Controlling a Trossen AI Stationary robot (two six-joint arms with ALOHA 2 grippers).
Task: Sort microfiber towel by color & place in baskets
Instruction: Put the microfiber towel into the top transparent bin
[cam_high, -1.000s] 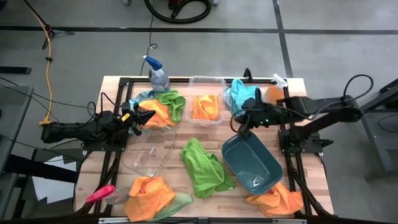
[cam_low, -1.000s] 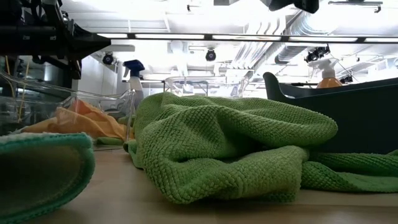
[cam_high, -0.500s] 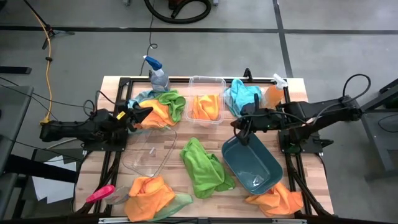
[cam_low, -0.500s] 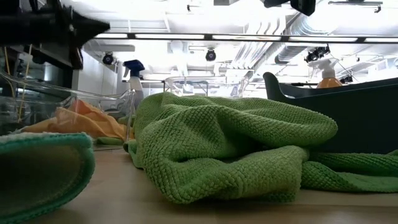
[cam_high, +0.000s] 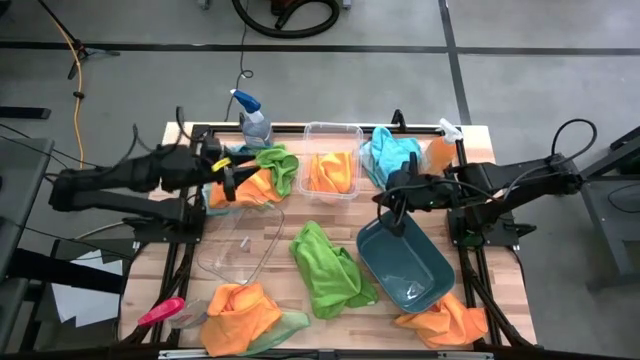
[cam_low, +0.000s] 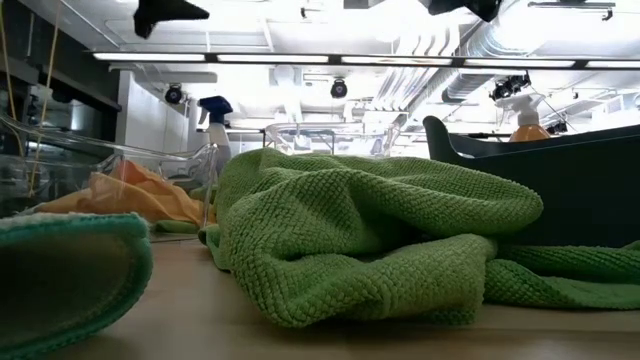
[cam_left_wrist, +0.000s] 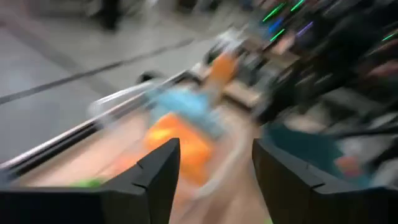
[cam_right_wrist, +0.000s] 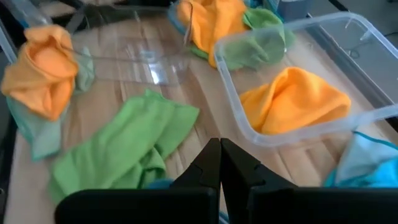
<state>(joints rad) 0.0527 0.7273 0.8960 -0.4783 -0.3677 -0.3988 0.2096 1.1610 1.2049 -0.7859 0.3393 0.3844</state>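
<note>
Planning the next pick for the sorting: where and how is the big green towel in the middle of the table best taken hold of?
Grip the green towel at its raised, bunched folds, coming straight down from above. The low view shows a tall crumpled hump that fingers could pinch, while its edges lie flat on the table. The dark teal basin crowds one side.

- I'm looking at a wooden table (cam_high: 505, 300) with a black frame.
- On it: clear deep tub (cam_high: 333, 135), shallow clear dish (cam_high: 240, 245), teal basin (cam_high: 405, 262).
- Loose towels: green one (cam_high: 330, 265) mid-table, orange ones (cam_high: 240, 312) near the front corners.
- Pink-handled tool (cam_high: 160, 312), spray bottle (cam_high: 252, 118) too.
</note>
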